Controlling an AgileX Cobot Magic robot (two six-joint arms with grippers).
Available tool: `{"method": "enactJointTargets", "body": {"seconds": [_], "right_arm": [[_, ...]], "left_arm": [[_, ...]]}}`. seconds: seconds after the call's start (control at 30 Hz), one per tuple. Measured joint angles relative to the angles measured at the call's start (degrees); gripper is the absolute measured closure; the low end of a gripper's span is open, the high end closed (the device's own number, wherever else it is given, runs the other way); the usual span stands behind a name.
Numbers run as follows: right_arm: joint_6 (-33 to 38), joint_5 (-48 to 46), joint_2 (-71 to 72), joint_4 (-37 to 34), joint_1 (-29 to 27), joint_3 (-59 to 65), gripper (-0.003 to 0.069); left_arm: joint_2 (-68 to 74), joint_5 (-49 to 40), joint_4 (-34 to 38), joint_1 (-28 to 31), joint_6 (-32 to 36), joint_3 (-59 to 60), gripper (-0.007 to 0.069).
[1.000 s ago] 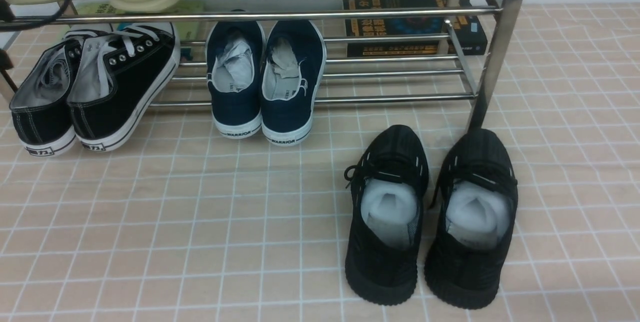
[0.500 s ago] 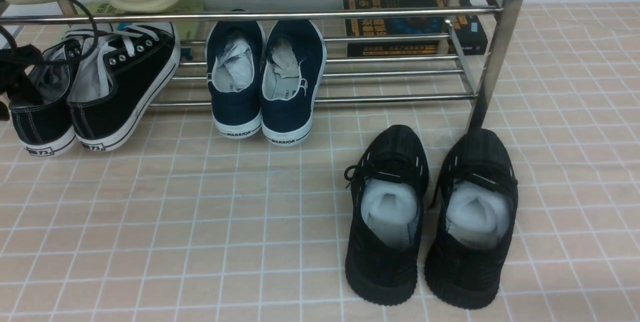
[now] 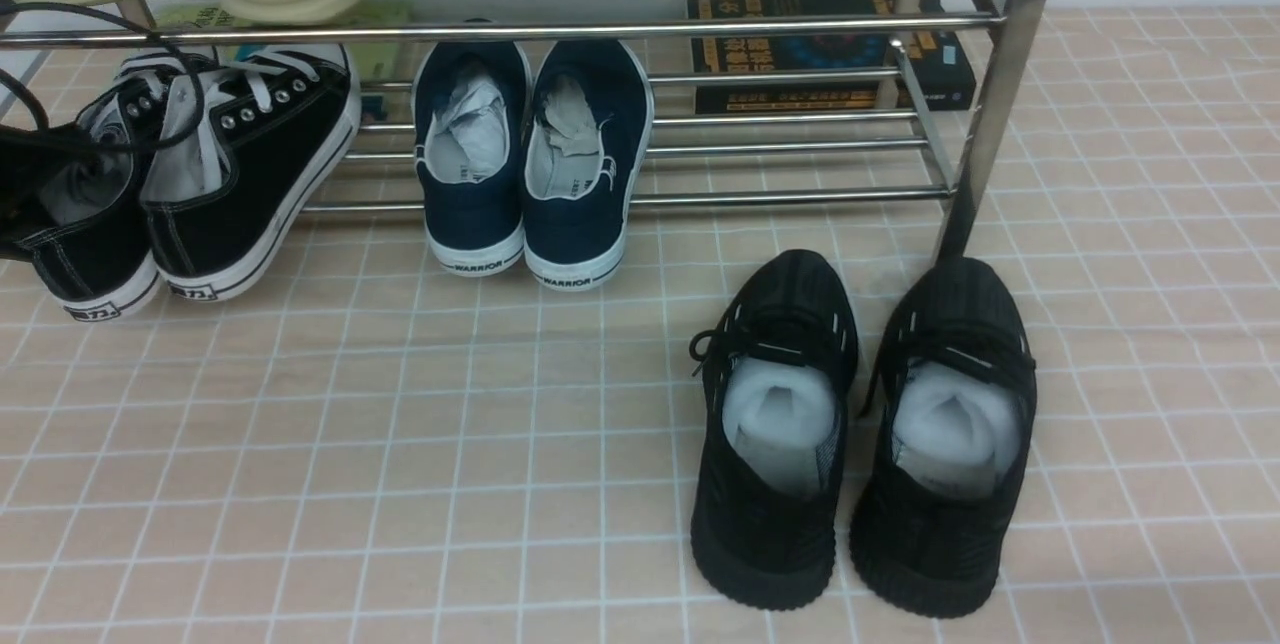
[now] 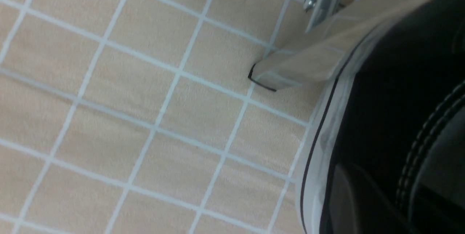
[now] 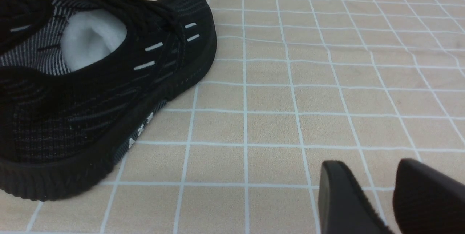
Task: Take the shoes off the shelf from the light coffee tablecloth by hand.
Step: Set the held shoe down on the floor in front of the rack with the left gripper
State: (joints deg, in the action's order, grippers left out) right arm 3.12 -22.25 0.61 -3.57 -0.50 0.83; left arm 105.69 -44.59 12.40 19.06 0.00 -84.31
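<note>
Since half a second ago the left hand [image 3: 25, 186] has pushed further in from the left edge of the front view, and the shoes [image 3: 215, 174] have shifted a little, the outer one's heel swinging slightly

Front view: the pair sits at the left end of the shelf [image 3: 700, 25], toes up on the lower tier, heels down on the cloth [image 3: 400, 424], just beside the navy slip-ons [image 3: 530, 164]. The left hand covers the outer shoe's opening; whether it is clamped on the collar I cannot tell. The black knit sneakers [image 3: 860, 434] stand well apart on the cloth

Left wrist view: very close on one shoe [image 4: 392, 99], black canvas above a white rubber sidewall, with a shelf foot [image 4: 290, 70] just beside it. A dark shape low in the picture may be a finger, but it is too blurred to tell

Right wrist view: the right hand [image 5: 370, 166] hangs low over bare cloth, fingers [image 5: 341, 201] apart and empty, near one knit sneaker [image 5: 91, 99]

These shoes should be light. The canvas upper is soft and will fold under a pinch; the sole and heel are stiffer and the rubber grippy. The heel collar, one finger inside, looks the best hold. Loose laces could catch on the tubes, so draw the shoe back heel first
</note>
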Motion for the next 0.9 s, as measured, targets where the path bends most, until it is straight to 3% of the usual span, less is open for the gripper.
{"method": "enactJointTargets", "body": {"seconds": [0.23, 0.43, 0.9], "right_arm": [[0.00, 0.00, 0.00, 0.00, 0.00, 0.00, 0.0420], [0.00, 0.00, 0.00, 0.00, 0.00, 0.00, 0.0420], [0.00, 0.00, 0.00, 0.00, 0.00, 0.00, 0.0420]], "left_arm": [[-7.27, -4.90, -3.38, 0.00, -3.54, 0.19, 0.0607], [-16.98, -10.69, -13.67, 0.00, -10.52, 0.30, 0.0606], [-31.06, -26.29, -21.77, -0.04, -12.45, 0.22, 0.0600]]}}
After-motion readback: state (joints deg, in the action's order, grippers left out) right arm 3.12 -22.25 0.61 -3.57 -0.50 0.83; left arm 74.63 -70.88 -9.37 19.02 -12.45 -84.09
